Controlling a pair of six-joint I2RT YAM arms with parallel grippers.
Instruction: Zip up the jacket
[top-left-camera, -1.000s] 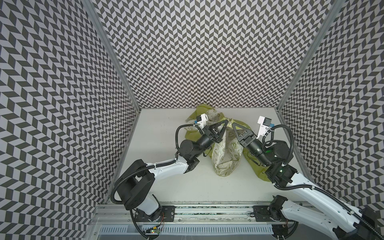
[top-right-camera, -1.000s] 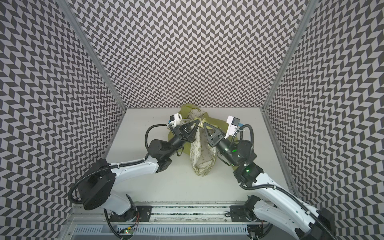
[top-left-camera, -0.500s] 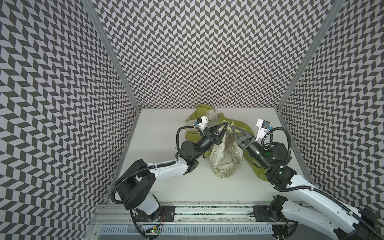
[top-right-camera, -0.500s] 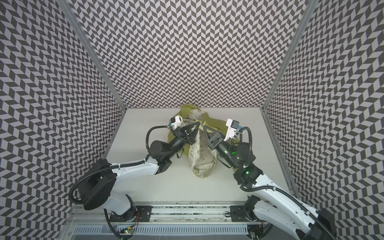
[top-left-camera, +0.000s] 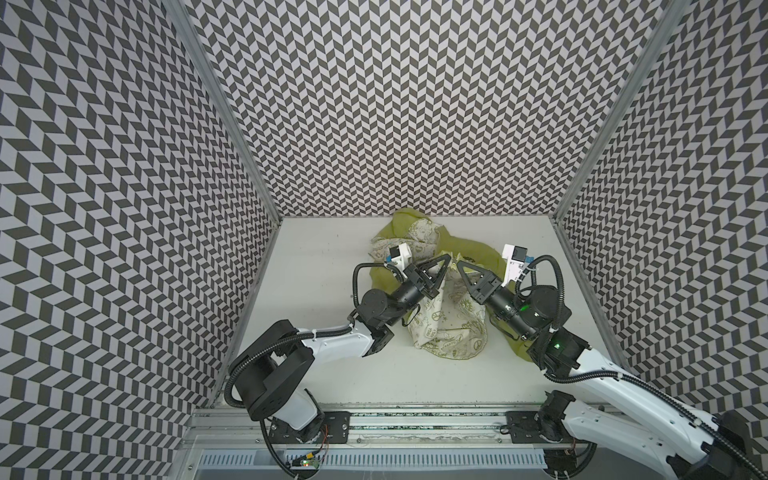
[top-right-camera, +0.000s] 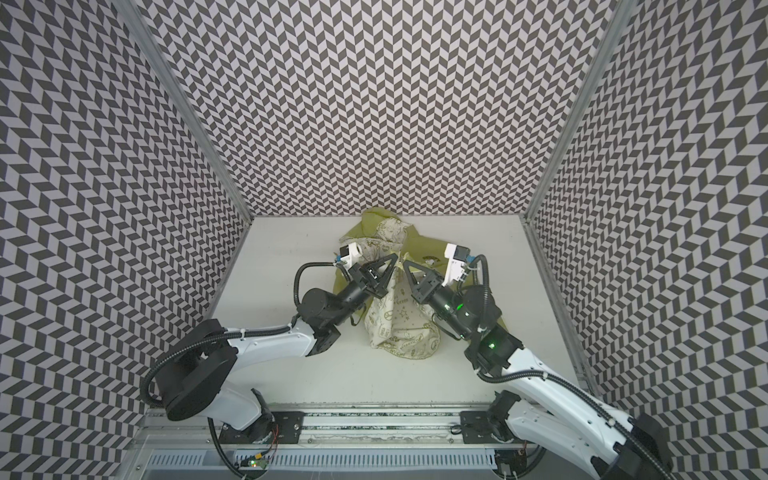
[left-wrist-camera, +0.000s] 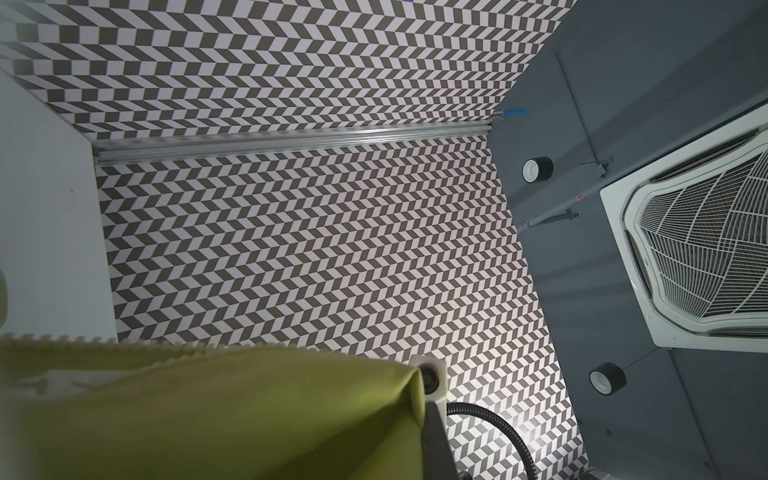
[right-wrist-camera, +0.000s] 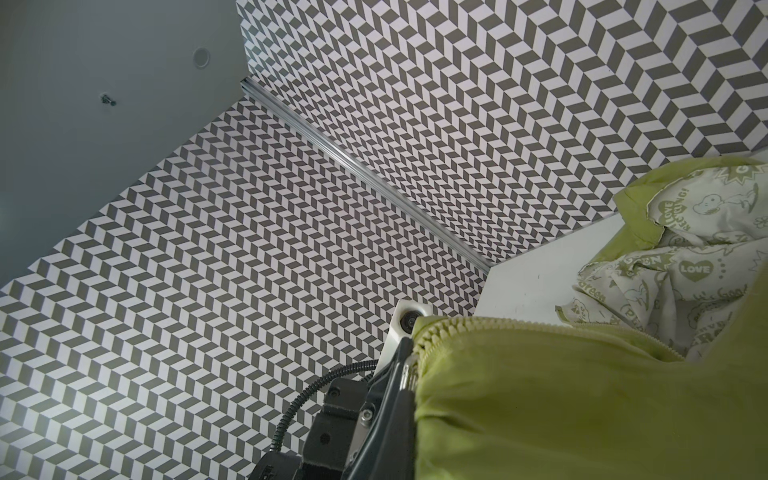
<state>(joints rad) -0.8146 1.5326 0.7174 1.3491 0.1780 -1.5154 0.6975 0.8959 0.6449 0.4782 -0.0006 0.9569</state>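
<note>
Two closed grippers meet over the middle of the desk (top-left-camera: 332, 374), and between them the jacket (top-left-camera: 446, 328) is plainly unzipped. Its cream printed lining (top-right-camera: 399, 332) hangs open and faces up in both top views, so no part of the front looks joined. The rest of the garment lies crumpled toward the far edge of the desk, from the middle over to the right, with the hood (top-left-camera: 409, 224) nearest the far edge.

By my reading the task is at an early stage. The two front edges are lifted and brought close, but the bottom ends have not yet been fitted together, and the whole pull up the front is left to do. I cannot make out the slider in any view.

The left gripper (top-left-camera: 445, 261) has its fingers pinched together on one green front edge; the left wrist view shows a row of zipper teeth (left-wrist-camera: 104, 340) along that fabric. The right gripper (top-left-camera: 460, 267) is likewise clamped on the opposite edge, whose teeth (right-wrist-camera: 498, 328) run across the right wrist view. The two tips sit just beside each other, not quite touching.
</note>
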